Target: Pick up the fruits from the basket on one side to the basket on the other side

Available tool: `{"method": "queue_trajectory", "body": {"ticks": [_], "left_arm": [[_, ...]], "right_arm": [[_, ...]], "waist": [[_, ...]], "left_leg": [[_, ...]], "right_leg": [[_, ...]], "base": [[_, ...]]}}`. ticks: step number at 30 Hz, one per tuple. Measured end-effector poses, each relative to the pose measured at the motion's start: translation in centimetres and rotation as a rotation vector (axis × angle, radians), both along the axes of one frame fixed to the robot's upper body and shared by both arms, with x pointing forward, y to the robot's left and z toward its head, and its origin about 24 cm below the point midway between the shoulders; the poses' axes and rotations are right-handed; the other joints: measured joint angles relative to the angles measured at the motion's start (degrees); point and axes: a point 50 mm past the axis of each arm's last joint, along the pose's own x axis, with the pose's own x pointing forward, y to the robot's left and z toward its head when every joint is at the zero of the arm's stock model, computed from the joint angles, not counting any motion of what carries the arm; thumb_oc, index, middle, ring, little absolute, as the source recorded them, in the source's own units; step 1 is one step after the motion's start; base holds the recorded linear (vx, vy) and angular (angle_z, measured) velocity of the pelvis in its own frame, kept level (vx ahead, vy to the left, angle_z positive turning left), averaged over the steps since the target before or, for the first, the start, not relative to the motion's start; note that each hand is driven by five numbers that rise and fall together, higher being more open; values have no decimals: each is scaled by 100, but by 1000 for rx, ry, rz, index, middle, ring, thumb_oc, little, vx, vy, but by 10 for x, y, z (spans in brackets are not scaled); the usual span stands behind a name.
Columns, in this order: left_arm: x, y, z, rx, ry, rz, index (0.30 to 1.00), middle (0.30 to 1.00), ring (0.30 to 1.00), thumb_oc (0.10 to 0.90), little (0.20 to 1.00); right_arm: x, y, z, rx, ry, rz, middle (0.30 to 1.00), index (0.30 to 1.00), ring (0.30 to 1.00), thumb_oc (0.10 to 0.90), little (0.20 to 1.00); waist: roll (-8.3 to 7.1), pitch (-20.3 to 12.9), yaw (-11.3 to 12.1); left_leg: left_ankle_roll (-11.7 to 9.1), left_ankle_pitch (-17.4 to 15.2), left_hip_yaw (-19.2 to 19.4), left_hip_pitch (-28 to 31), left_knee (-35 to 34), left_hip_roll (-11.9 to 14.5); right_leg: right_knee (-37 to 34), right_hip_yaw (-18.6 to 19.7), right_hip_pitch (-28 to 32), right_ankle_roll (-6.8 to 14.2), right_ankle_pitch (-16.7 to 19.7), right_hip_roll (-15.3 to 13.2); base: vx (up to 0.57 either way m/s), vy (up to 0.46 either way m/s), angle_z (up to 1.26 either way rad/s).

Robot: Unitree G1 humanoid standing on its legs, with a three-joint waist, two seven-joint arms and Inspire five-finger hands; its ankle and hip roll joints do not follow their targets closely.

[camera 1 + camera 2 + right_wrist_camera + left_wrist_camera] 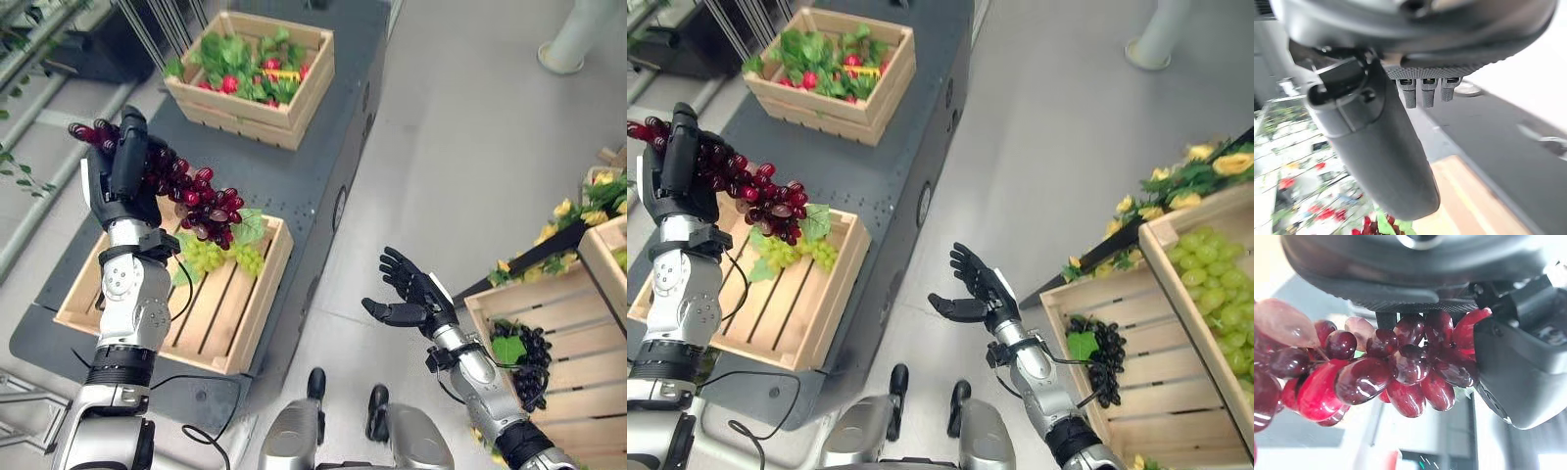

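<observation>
A bunch of red grapes (pixel 191 196) is held aloft in the left hand (pixel 122 166), fingers curled round its leafless end, above the near left crate (pixel 245 323) on the dark table (pixel 323 166). Green grapes (pixel 220 257) are left lying in that crate's far corner. The right hand (pixel 411 294) is held released, palm sideways, over the floor between table and right-side crate (pixel 534 304) (black grapes (pixel 529 357) already lie there). Transfer is judged partly done: the red bunch is lifted but undelivered, the green bunch untouched. A far crate of vegetables (pixel 257 64) is noted.

Silver-grey arms, dark hands, black fingers (pixel 400 266), black cables
</observation>
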Motion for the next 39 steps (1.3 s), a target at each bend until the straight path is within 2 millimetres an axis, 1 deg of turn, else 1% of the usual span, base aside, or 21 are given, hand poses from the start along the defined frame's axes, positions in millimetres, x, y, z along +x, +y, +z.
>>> {"method": "queue_trajectory", "body": {"ticks": [2, 4, 6, 11, 13, 15, 17, 21, 22, 24, 30, 32, 36, 39], "left_arm": [[1, -8, 1, 22, -4, -47, 300, 300, 300, 400, 300], [3, -15, -1, 42, 4, -88, 300, 300, 300, 400, 300], [3, -18, -2, 53, 11, -111, 300, 300, 300, 400, 300], [3, -26, 3, 66, 1, -163, 300, 300, 300, 400, 300], [3, -31, 4, 67, -9, -190, 300, 300, 300, 400, 300], [6, -40, 4, 81, -4, -228, 300, 300, 300, 400, 300], [8, -56, 1, 52, -12, -277, 300, 300, 300, 400, 300], [11, -77, -3, 36, 5, -349, 300, 300, 300, 400, 300], [12, -79, -3, 40, 11, -360, 300, 300, 300, 400, 300], [14, -84, 0, 51, 13, -383, 300, 300, 300, 400, 300], [24, -116, 30, 135, -47, -520, 300, 300, 300, 400, 300], [26, -124, 36, 163, -60, -560, 300, 300, 300, 400, 300], [28, -144, 43, 254, -46, -672, 300, 300, 300, 400, 300], [28, -153, 41, 289, -27, -729, 300, 300, 300, 400, 300]], "right_arm": [[6, 3, 7, 2, -29, 18, 900, 900, 900, 800, 900], [12, 8, 18, 10, -69, 32, 900, 900, 900, 800, 900], [17, 12, 27, 21, -106, 46, 900, 900, 900, 800, 900], [21, 14, 38, 111, -120, 59, 900, 900, 900, 800, 900], [24, 14, 39, 149, -97, 68, 900, 900, 900, 800, 900], [26, 15, 39, 169, -72, 70, 900, 900, 900, 800, 900], [30, 16, 40, 200, -41, 69, 900, 900, 900, 800, 900], [39, 21, 49, 197, -30, 92, 900, 900, 900, 800, 900], [41, 22, 50, 200, -23, 102, 900, 900, 900, 800, 900], [45, 25, 56, 221, -11, 140, 900, 900, 900, 800, 900], [62, 39, 81, 214, -16, 222, 900, 900, 900, 800, 900], [65, 44, 88, 205, -27, 243, 900, 900, 900, 800, 900], [72, 53, 100, 183, -36, 278, 900, 900, 900, 800, 900], [75, 57, 108, 168, -45, 298, 900, 900, 900, 800, 900]], "waist": [[6, -163, 1], [5, -420, -6], [8, -532, -6], [1, -700, -57], [1, -700, -87], [1, -700, -97], [0, -700, -103], [-3, -702, -115], [-4, -702, -116], [-4, -703, -142], [-6, -704, -140], [-6, -704, -142], [-7, -704, -144], [-11, -713, -156]], "left_leg": [[11, 7, -15, 179, -148, -11], [31, 21, -53, 282, -306, -16], [45, 30, -120, 436, -461, -19], [93, 144, -124, 676, -832, -58], [107, 154, -133, 680, -842, -75], [119, 163, -135, 678, -846, -89], [143, 181, -136, 673, -861, -105], [150, 197, -133, 659, -870, -112], [149, 202, -134, 658, -870, -113], [146, 206, -135, 659, -870, -109], [143, 212, -137, 671, -870, -107], [143, 212, -138, 696, -870, -110], [143, 212, -140, 769, -882, -109], [144, 212, -136, 779, -881, -106]], "right_leg": [[-338, 6, 265, 43, 108, 26], [-725, 18, 448, 80, 252, 50], [-1049, 41, 663, 104, 386, 71], [-1721, 74, 1028, 164, 699, 84], [-1742, 77, 1040, 173, 716, 72], [-1743, 86, 1036, 184, 722, 61], [-1743, 96, 1022, 205, 735, 48], [-1743, 164, 985, 221, 762, 41], [-1743, 163, 984, 222, 766, 41], [-1743, 163, 985, 217, 771, 44], [-1742, 159, 1001, 214, 779, 44], [-1742, 159, 1029, 214, 780, 41], [-1742, 166, 1092, 214, 779, 42], [-1742, 181, 1096, 214, 780, 46]], "base": [[39, -68, 0], [42, -67, -4], [42, -67, -8], [36, -59, -5], [-3, -38, 1], [-8, -48, 1], [14, -51, 0], [26, -52, -6], [23, -64, -1], [16, -58, 0], [7, -27, 0], [0, 0, 0], [0, 0, 0], [0, 0, 0]]}}
